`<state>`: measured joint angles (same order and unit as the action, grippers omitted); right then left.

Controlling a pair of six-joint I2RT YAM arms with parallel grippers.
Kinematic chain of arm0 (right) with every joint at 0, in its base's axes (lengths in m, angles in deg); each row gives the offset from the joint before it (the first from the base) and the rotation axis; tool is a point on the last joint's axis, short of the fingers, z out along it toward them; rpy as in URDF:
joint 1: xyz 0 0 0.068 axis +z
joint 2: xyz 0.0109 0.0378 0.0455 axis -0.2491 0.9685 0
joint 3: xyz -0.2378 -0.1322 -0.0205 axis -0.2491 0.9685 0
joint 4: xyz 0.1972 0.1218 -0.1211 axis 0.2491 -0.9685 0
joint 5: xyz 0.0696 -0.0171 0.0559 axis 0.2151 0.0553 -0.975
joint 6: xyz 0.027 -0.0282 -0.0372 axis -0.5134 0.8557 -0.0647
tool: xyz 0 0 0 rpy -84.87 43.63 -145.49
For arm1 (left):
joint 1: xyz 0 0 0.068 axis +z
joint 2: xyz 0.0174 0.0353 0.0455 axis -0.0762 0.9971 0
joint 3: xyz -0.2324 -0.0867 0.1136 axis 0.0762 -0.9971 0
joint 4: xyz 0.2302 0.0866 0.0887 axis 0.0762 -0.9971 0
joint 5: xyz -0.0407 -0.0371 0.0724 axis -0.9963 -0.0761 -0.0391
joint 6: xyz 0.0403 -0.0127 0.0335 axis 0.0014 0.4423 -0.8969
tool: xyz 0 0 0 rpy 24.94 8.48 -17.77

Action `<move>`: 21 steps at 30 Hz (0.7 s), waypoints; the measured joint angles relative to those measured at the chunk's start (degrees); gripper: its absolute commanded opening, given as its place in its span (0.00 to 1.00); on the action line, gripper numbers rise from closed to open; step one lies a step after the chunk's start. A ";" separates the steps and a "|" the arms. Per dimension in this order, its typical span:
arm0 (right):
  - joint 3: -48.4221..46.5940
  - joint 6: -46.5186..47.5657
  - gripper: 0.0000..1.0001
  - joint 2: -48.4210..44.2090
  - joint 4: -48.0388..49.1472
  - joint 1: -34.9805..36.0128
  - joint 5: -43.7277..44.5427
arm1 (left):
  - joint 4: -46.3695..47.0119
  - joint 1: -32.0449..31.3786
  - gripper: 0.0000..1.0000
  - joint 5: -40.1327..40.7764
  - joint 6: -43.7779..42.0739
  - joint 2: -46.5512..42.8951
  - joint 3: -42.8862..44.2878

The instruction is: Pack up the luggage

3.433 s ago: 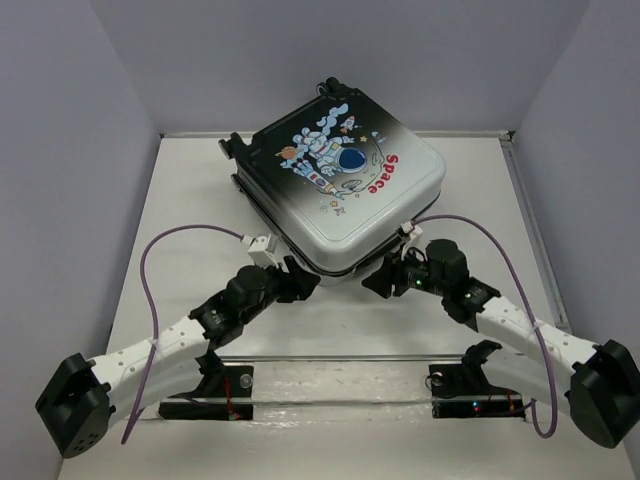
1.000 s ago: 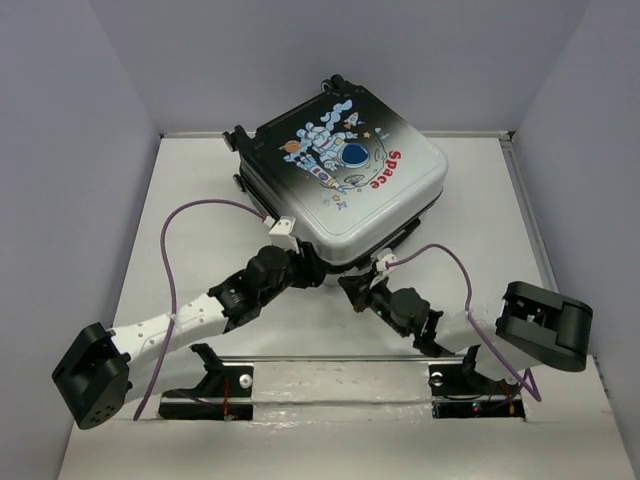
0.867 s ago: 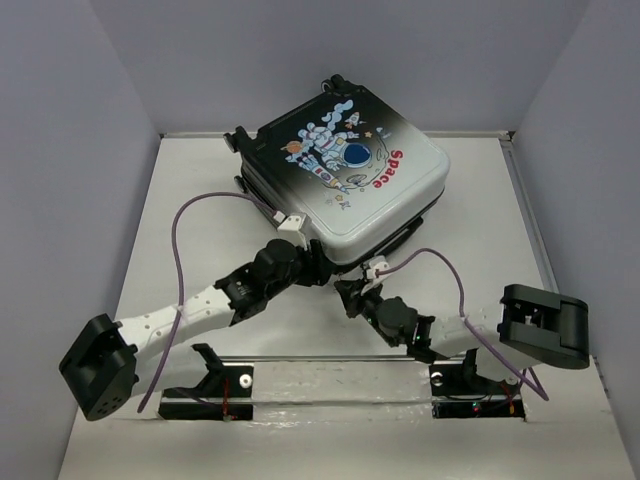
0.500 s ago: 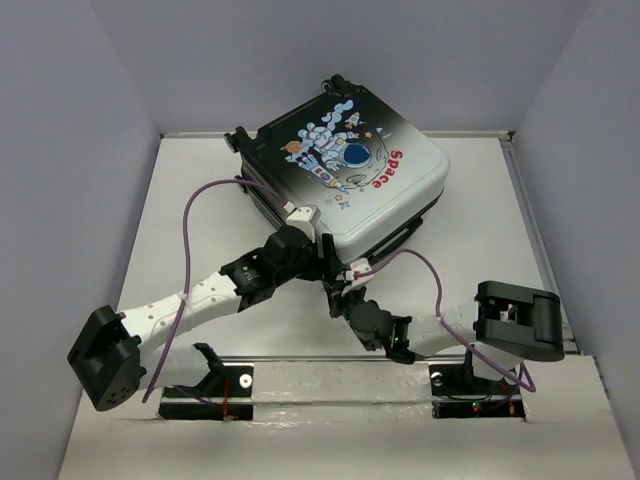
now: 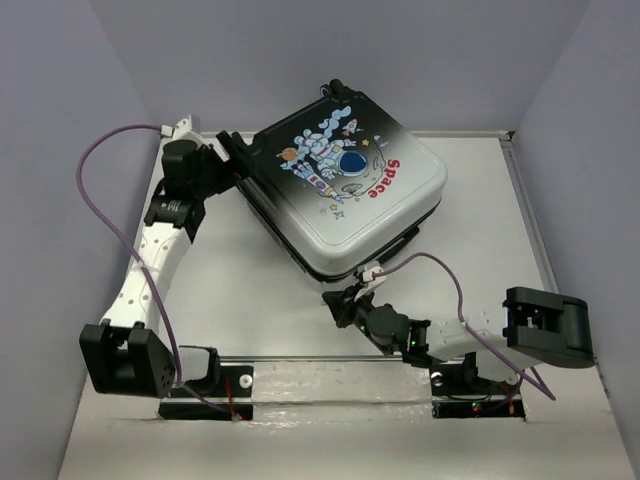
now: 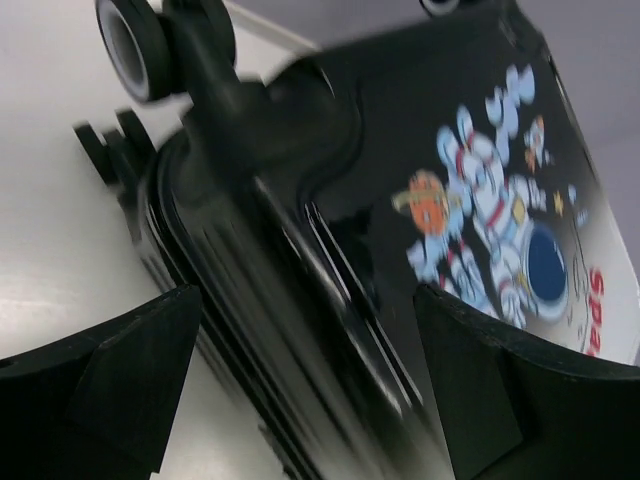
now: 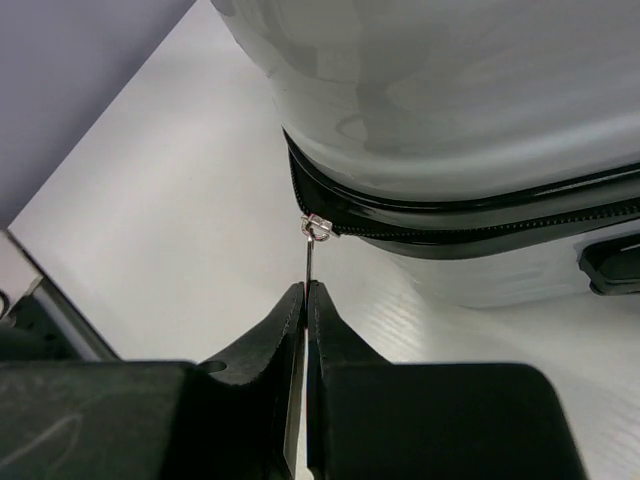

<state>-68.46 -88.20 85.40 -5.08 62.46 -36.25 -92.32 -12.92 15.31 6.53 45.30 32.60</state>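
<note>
Swinging across to the white-to-black hard-shell suitcase, left gripper gapes wide while right gripper keeps pinching the thin metal zipper pull, probably mid-zip.

Luggage seen up close, blurred
Left gripper jaws stand wide apart; wheel at eleven o'clock, astronaut print at three.

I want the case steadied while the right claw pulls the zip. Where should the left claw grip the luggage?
Grip the luggage at its black wheel-end corner, by the wheel mount, coming from the far-left side. That mount juts out, probably slim enough to span, unlike the broad domed shell; the open left claw faces it.
</note>
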 measured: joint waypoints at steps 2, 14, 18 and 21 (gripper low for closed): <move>-0.04 -0.79 0.07 0.09 -0.04 0.55 -1.88 | 1.51 3.61 0.99 -1.11 0.81 3.61 2.86; -0.07 -3.30 0.07 0.22 -0.31 2.23 -8.28 | 1.92 7.63 0.99 -4.87 3.04 30.14 21.49; -0.04 -3.69 0.07 0.28 -0.37 2.27 -8.52 | 2.71 7.74 0.99 -7.23 5.25 34.36 23.41; -0.04 -3.85 0.07 0.44 -0.37 2.27 -8.55 | 5.11 8.02 0.94 -9.55 7.87 35.47 23.50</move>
<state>-68.51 -92.05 85.84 -5.46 64.73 -44.79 -87.21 -4.90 5.76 14.40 80.77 56.10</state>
